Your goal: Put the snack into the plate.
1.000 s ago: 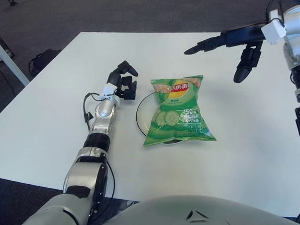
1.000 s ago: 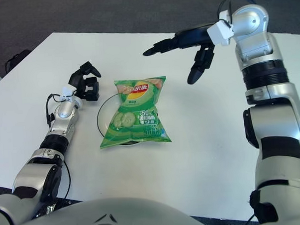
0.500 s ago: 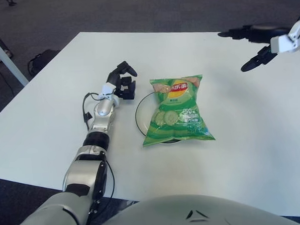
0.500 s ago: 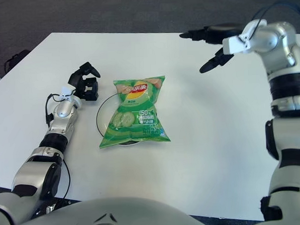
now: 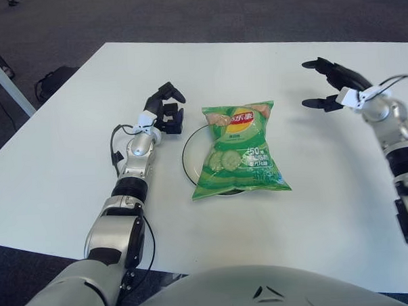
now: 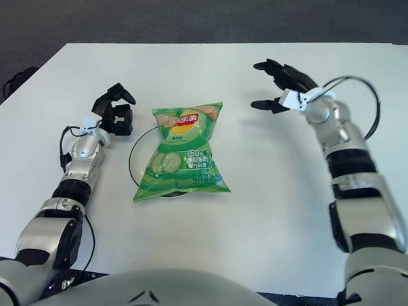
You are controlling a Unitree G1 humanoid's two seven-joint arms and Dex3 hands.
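A green chip bag [image 5: 239,150] lies flat on a white plate with a dark rim [image 5: 186,157], covering most of it. My right hand [image 6: 277,87] is low over the table to the right of the bag, fingers spread and holding nothing. My left hand [image 5: 167,108] shows just left of the plate's far edge, fingers loosely curled and holding nothing.
The white table [image 5: 341,187] stretches wide on the right and in front of the plate. Dark carpet lies beyond its far edge. A dark bag [image 5: 48,82] sits on the floor at the far left.
My right arm has swung down and back from high above the table to a low spot right of the bag. The bag, plate and left hand stay put.
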